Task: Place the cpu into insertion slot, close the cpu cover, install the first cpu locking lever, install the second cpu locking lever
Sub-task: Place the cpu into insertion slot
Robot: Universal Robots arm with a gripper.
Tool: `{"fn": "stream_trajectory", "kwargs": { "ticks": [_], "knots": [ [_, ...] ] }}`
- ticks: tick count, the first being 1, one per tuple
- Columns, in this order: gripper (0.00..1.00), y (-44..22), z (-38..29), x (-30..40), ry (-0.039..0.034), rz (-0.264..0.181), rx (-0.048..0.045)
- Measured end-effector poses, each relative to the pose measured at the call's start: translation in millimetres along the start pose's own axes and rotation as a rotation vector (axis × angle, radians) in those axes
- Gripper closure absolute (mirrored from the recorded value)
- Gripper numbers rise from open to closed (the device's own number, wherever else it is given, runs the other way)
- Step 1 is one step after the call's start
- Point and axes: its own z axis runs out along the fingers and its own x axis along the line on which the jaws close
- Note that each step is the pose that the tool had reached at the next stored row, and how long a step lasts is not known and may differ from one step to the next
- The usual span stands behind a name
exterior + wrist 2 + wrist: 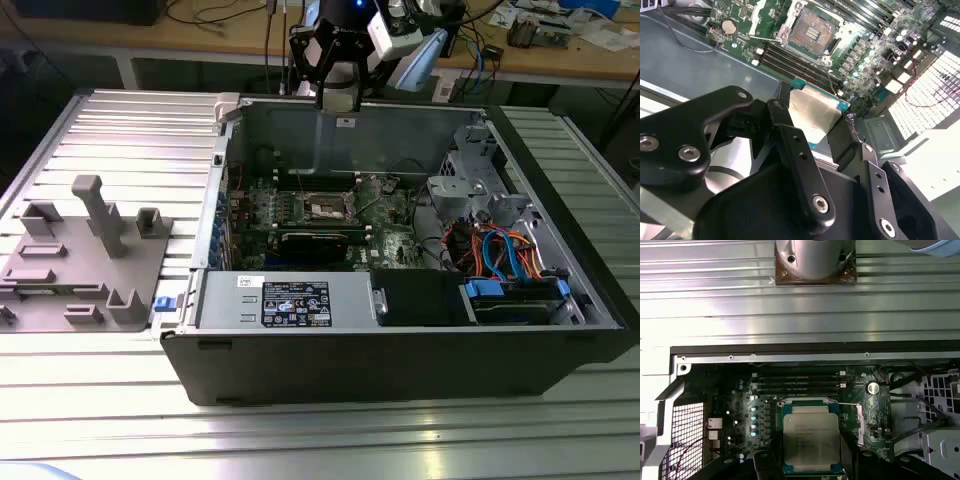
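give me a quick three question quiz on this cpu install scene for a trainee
1. True or false: the cpu already sits in the insertion slot.
2. What do the fingers grip in the second wrist view? A: a cable. B: the cpu. C: a locking lever.
3. Fill in: the motherboard around the slot is ___ in colour.

Key: 1 false, as the chip is held clear of the bare contact field; 2 B; 3 green.
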Motion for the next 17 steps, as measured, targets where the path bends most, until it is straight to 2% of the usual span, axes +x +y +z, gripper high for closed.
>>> {"fn": "stream_trajectory", "kwargs": {
  "ticks": [10, 17],
  "knots": [
    [0.46, 0.0, 0.0, 0.0, 0.0003, 0.000, -0.0103],
    [0.46, -1.9, -0.2, 0.9, 0.0005, -0.001, -0.0103]
  ]
}}
